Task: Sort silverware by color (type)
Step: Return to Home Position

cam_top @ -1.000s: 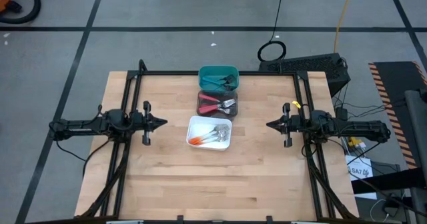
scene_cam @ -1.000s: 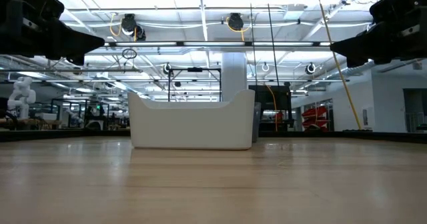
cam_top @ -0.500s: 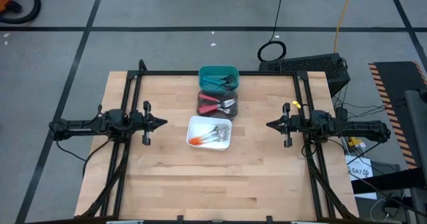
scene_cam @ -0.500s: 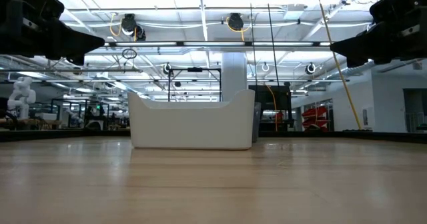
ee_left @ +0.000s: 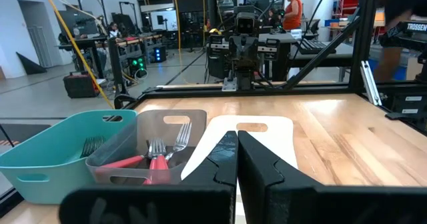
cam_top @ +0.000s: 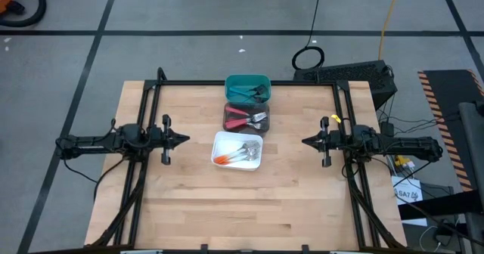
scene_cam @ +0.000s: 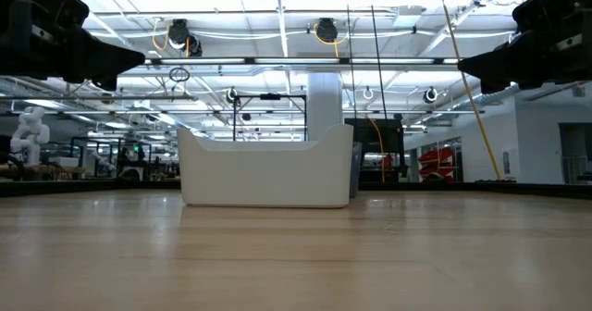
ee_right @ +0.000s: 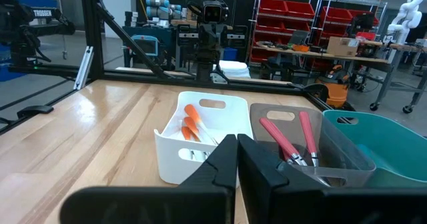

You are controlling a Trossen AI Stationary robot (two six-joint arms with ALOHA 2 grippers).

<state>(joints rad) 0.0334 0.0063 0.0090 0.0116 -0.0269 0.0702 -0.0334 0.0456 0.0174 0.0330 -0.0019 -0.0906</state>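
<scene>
**Nothing moves: arms parked, every fork in a bin**

Across the last second nothing on the desk [cam_top: 189, 201] shifts. Both arms sit exactly where they were and no bin or fork has moved. I take that to mean the return to rest is complete, not under way.

Nearest the front edge stands the white bin [cam_top: 227, 139]. The orange-handled forks [cam_top: 221, 159] lie inside it with their metal heads bunched toward its right side. Level with this bin and well apart from it on either side, the two arms face each other across the desk. The left pincer [cam_top: 184, 140] has its two fingers pressed together on nothing, and the right pincer [cam_top: 306, 141] is the same, tips meeting and empty. Each wrist view confirms it, showing only a thin seam between the dark fingers.

Just behind the white bin is the dark bin [cam_top: 227, 109], which holds the red-handled forks [cam_top: 240, 119]. Touching its far side is the teal bin [cam_top: 248, 78], at the back rail, with the blue-handled forks [cam_top: 248, 93] inside. No fork shows on the bare wood in any view.

Beyond the desk the left wrist view shows the workshop, with a person [ee_left: 291, 7] standing far off among the benches.

With each colour in its own bin and nothing loose, the sort looks done. I judge that nothing remains for either arm to fetch.
</scene>
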